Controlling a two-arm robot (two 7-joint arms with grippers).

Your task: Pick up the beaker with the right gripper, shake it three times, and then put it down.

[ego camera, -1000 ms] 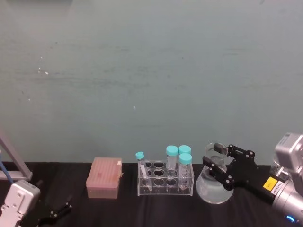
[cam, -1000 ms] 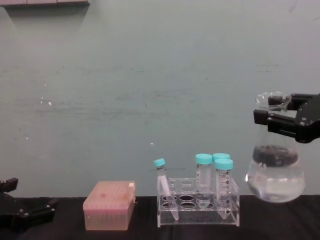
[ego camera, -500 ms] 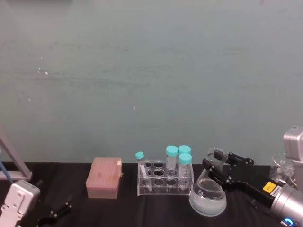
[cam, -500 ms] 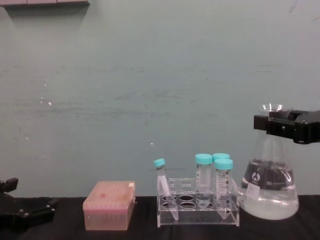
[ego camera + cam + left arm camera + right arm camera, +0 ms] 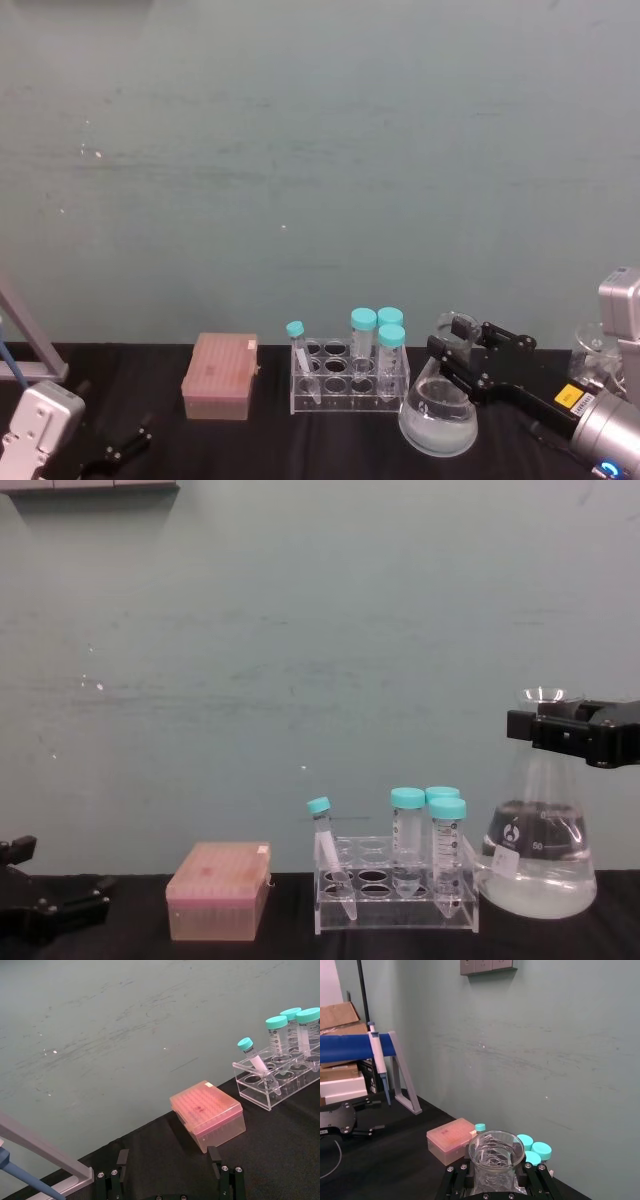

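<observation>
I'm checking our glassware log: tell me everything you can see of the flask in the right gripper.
The beaker is a clear glass conical flask: wide base, narrow neck, flared rim, white printed markings. Clear liquid fills its lower part. It is held upright, its base in the air above the black table, right of the tube rack and taller than it. The right gripper clamps its neck below the rim.

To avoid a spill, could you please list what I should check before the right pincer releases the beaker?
1. The beaker is upright: ok.
2. Its base rests on the table: not yet; it is low, but still in the air.
3. The right pincer is shut on the neck: ok.
4. The liquid sits low in the wide base: ok.
5. Gap to the tube rack: cannot tell; their edges meet in the chest view.
6. The left pincer is parked, open, at far left: ok.
</observation>
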